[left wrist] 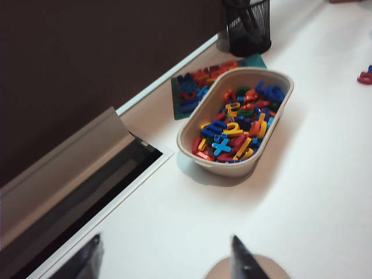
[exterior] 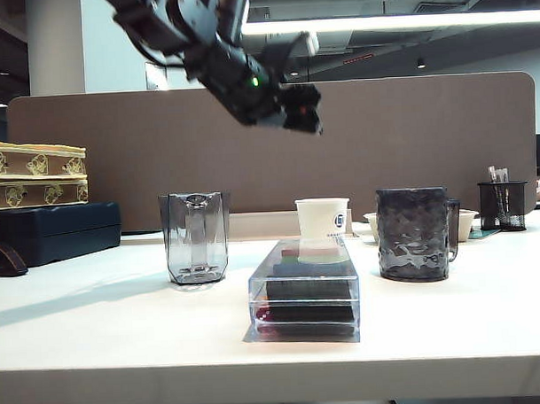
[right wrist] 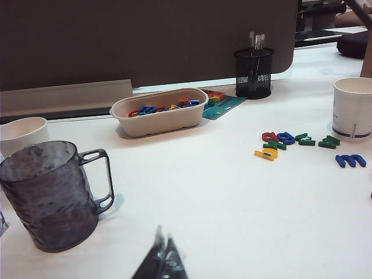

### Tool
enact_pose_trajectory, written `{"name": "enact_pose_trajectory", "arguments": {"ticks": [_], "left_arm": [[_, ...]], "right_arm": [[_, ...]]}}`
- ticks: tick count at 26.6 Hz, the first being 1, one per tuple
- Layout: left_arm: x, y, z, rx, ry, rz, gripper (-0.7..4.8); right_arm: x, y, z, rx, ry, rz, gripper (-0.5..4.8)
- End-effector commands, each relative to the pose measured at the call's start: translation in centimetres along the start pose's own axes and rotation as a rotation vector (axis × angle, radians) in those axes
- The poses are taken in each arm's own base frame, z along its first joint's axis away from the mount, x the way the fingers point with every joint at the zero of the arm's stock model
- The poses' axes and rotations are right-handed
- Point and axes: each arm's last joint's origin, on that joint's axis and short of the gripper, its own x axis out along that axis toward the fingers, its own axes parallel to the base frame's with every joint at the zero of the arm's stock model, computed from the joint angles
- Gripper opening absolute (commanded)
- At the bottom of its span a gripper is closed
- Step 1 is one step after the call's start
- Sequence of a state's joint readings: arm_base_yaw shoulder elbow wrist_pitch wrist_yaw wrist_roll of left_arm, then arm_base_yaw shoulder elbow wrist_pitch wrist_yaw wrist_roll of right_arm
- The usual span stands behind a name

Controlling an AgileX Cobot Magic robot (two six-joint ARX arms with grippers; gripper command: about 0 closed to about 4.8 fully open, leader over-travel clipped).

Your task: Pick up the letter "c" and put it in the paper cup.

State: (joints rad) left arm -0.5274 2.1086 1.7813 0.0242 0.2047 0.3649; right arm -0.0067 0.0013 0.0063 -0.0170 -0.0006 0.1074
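Left hand (left wrist: 163, 258) hangs high above tabletop (left wrist: 302, 192), fingers wide, empty, short of tub of letters (left wrist: 195, 142). Right hand (right wrist: 161, 261) low near dark mug (right wrist: 49, 197), fingers together. Paper cup (exterior: 323, 218) sits mid-tabletop toward back edge. Letter "c" not identifiable.

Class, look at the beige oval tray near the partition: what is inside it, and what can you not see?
The beige oval tray holds a heap of colourful plastic letters and numbers, red, blue, yellow and green. Pieces lower in the heap and the tray's floor are covered, so whether a red letter "c" lies there cannot be told.
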Motion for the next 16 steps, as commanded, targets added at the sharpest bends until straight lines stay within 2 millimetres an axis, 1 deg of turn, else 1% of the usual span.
{"name": "enact_pose_trajectory", "arguments": {"ticks": [1, 3, 5, 6, 10, 12, 16], "left_arm": [[-1.3, 0.0, 0.9, -0.015, 0.048, -0.016, 2.58], [-2.1, 0.0, 1.6, -0.018, 0.061, -0.017, 1.77], [-2.9, 0.1, 2.2, -0.020, 0.069, -0.020, 0.79], [-3.3, 0.1, 2.4, -0.021, 0.072, -0.022, 0.62], [-6.0, 0.3, 4.3, -0.024, 0.106, -0.003, 0.57], [-6.9, 0.4, 4.8, -0.024, 0.128, 0.025, 0.57], [-8.8, 0.4, 5.9, -0.026, 0.147, 0.029, 0.57]], "right_arm": [[0.0, 0.0, -0.1, 0.001, -0.005, 0.002, -0.01], [0.0, 0.0, -0.1, 0.001, -0.006, 0.002, -0.01], [0.0, 0.0, -0.1, 0.001, -0.006, 0.002, -0.01], [0.0, 0.0, -0.1, 0.001, -0.006, 0.002, -0.01], [0.0, 0.0, -0.1, 0.001, -0.005, 0.002, -0.01], [0.0, 0.0, -0.1, 0.001, -0.005, 0.002, -0.01], [0.0, 0.0, -0.1, 0.001, -0.006, 0.002, -0.01]]}}
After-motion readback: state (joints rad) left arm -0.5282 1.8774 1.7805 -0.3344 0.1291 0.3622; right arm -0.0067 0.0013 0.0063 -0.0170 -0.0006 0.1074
